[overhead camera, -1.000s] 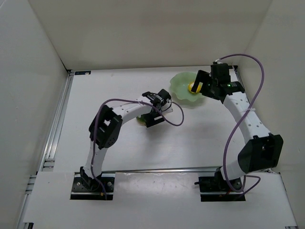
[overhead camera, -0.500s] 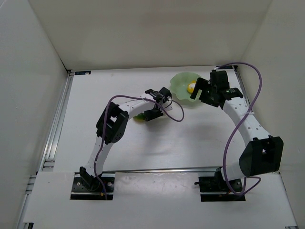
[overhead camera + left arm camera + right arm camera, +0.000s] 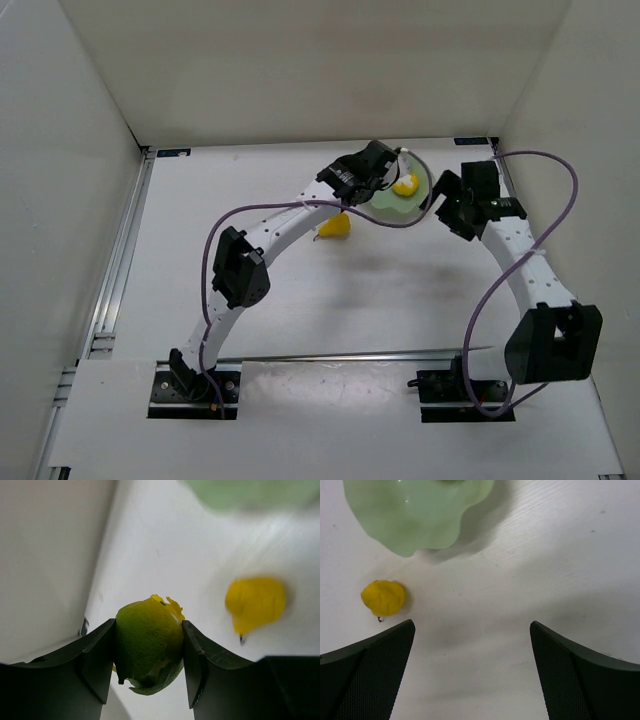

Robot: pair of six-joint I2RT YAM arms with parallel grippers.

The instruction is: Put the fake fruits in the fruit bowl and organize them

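Observation:
My left gripper [image 3: 149, 626] is shut on the round dark-green fruit [image 3: 148, 650], held clear of the table. In the top view the left gripper [image 3: 386, 168] hangs over the far-left part of the mint-green fruit bowl [image 3: 393, 207] and hides the green fruit. One yellow fruit [image 3: 406, 186] lies inside the bowl. Another yellow fruit [image 3: 335, 228] rests on the table left of the bowl; the same yellow fruit [image 3: 383, 598] shows below the fruit bowl [image 3: 420, 520] in the right wrist view. My right gripper [image 3: 444, 200] stands open and empty just right of the bowl.
White walls enclose the table on the left, back and right. A purple cable [image 3: 500, 270] loops beside the right arm, and another purple cable [image 3: 215, 240] runs along the left arm. A metal rail [image 3: 115, 270] follows the table's left edge.
The left gripper shut on the green fruit, lifted it and swung right and back to the bowl. The right gripper drew back to the right, leaving a yellow fruit in the bowl.

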